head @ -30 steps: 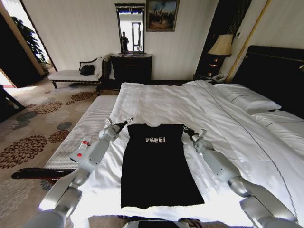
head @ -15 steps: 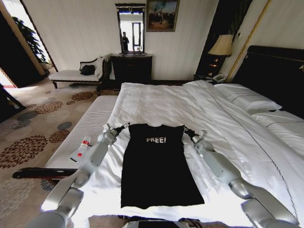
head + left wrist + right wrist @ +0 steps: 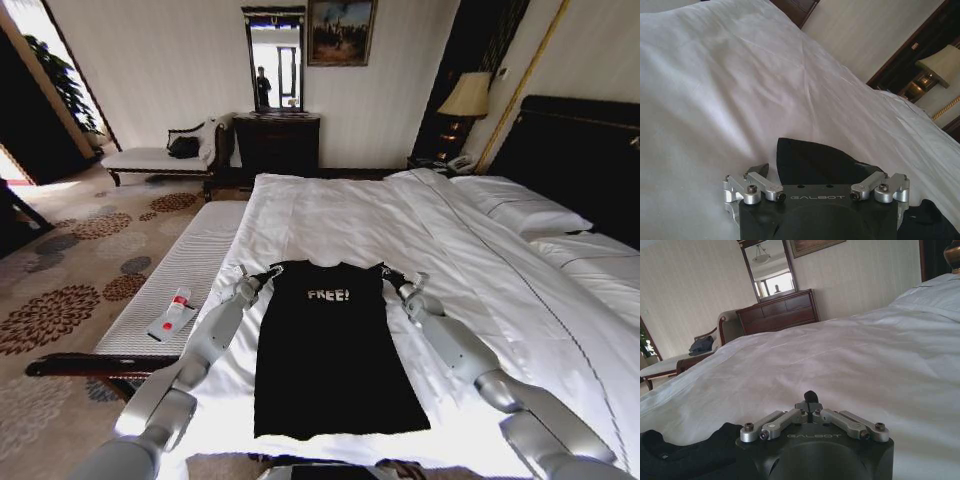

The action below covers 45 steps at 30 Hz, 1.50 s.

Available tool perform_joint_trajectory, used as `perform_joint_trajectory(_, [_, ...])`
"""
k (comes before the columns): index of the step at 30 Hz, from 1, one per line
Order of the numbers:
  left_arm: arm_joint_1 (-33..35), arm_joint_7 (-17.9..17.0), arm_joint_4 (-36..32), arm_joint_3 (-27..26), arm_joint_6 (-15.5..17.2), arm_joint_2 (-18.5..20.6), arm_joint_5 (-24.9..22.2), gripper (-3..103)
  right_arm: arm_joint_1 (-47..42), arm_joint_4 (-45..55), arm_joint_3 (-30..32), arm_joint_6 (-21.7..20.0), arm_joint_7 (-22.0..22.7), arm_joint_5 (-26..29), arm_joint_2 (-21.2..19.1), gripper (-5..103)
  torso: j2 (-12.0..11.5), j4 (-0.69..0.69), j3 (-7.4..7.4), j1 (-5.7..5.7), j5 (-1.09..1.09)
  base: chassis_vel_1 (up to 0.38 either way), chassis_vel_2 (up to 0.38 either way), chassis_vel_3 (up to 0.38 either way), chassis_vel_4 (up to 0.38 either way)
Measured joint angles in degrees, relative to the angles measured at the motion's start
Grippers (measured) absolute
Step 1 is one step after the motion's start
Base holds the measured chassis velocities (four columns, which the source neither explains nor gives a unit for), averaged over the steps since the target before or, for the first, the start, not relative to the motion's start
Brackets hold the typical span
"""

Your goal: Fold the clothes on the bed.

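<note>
The black T-shirt with white "FREE!" lettering lies flat near the foot of the white bed, spread out unfolded. My left gripper is at the shirt's left shoulder. In the left wrist view this gripper is open, with a raised fold of the black shirt between its jaws. At the right shoulder corner, my right gripper is shut. The right wrist view shows its tips pressed together low over the sheet, with the shirt's collar beside it.
A narrow white striped bench runs along the bed's left side with a small white-and-red item on it. White pillows and a dark headboard are at the right. A dresser and a chaise stand by the far wall.
My left gripper has moved down at the shirt's left shoulder. The right gripper has edged slightly closer to the right shoulder corner. The shirt lies as before.
</note>
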Motion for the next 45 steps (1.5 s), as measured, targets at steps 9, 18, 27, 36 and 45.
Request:
perform_joint_trajectory(9, [-0.69, 0.26, 2.22, -1.70, -0.87, -0.29, 1.06, 65, 0.45, -0.35, -0.84, 0.13, -0.30, -0.13, 0.85, 0, 0.00, 0.02, 0.00, 0.00, 0.00, 0.000, 0.000, 0.000, 0.000])
perform_joint_trajectory(18, [-0.80, 0.85, 2.64, -2.45, -1.05, -0.32, 1.38, 38, 0.93, -0.36, -1.47, 0.14, -0.31, -0.13, 0.91, 0, 0.00, -0.01, 0.00, 0.00, 0.00, 0.000, 0.000, 0.000, 0.000])
perform_joint_trajectory(27, [-0.75, 1.17, 2.91, -2.92, -1.07, 0.07, 1.64, 2, 0.94, -0.20, -1.68, 0.17, -0.32, -0.13, 1.19, 0, 0.00, 0.00, 0.00, 0.00, 0.00, 0.000, 0.000, 0.000, 0.000])
perform_joint_trajectory(36, [-0.58, 1.40, 1.05, -3.30, -1.14, 2.26, 0.64, 0, 0.66, 0.64, -1.45, 0.71, 0.11, -0.08, 0.84, 0, 0.00, 0.00, 0.00, 0.00, -0.01, 0.000, 0.000, 0.000, 0.000])
perform_joint_trajectory(45, [-2.87, 0.86, -5.44, -2.03, -1.22, 7.11, -5.16, 0, 2.64, 4.35, -1.93, 1.34, 2.58, 2.84, -0.95, 0, 0.00, 0.01, 0.01, 0.01, -0.01, 0.000, 0.000, 0.000, 0.000])
